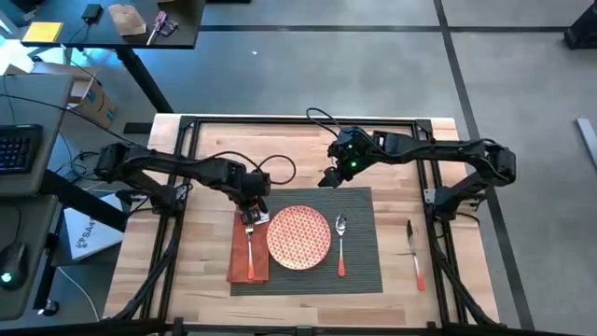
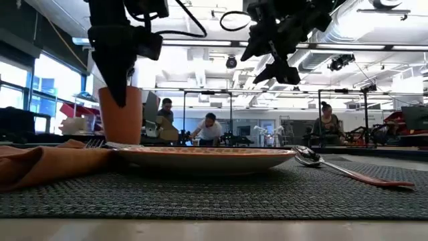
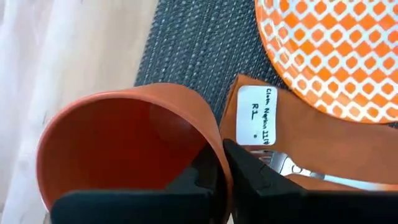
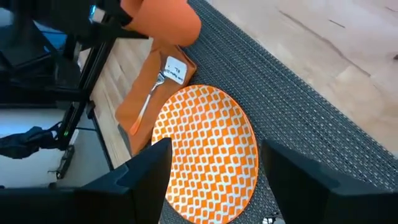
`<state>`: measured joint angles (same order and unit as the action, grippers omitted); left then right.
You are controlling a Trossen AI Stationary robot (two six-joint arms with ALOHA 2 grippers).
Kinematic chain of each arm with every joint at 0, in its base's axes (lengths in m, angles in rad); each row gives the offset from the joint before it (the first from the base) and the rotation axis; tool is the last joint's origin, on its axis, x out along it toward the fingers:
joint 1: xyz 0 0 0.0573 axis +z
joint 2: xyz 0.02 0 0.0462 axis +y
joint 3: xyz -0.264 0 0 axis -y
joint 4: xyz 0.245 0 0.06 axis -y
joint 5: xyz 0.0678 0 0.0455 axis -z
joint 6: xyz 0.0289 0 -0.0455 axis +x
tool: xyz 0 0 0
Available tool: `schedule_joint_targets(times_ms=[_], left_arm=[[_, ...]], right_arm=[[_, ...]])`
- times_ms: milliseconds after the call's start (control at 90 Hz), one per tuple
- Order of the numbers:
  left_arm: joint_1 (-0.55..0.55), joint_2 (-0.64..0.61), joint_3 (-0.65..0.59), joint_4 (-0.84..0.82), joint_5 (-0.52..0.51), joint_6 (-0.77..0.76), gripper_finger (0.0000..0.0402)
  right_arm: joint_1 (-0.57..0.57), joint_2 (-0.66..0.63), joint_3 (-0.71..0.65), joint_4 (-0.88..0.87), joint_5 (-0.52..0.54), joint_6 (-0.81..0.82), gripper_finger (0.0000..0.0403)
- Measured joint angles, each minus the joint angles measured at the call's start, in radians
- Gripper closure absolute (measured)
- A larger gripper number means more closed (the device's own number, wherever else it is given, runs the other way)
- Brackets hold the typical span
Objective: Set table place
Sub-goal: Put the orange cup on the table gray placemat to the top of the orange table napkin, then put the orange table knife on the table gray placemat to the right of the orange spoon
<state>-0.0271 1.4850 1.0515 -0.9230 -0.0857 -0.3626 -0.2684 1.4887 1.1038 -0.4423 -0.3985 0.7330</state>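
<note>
1. Placemat (image 1: pixel 359 266): flat on table (image 1: pixel 448 280), under plate (image 1: pixel 298 236); soft, limp, grip by edge.
2. Left gripper (image 3: pixel 225 167): pinching cup (image 3: pixel 118 149) rim, above napkin (image 3: pixel 323 149).
3. Right gripper (image 4: pixel 214 174): spread, empty, hovering w/ nothing held.

The light wood desk (image 1: pixel 187 280) carried a dark grey placemat (image 1: pixel 359 271) centrally, and a knife (image 1: pixel 414 254) lay to its right.
</note>
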Motion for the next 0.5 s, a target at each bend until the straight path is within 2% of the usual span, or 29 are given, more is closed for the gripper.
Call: schedule_joint_targets(times_ms=[178,400,500], left_arm=[[-0.001,0.035,-0.001,0.018,0.057,0.037,0.0368],[0.001,0.034,-0.001,0.032,0.086,-0.007,0.0281],[0.001,0.02,-0.001,0.032,0.121,-0.031,0.0248]], right_arm=[[0.0,0.0,0.0,0.0,0.001,0.0,0.0171],[0.0,0.0,0.0,0.0,0.008,0.003,0.0171],[0.003,-0.009,0.0,-0.001,0.066,0.018,0.0171]])
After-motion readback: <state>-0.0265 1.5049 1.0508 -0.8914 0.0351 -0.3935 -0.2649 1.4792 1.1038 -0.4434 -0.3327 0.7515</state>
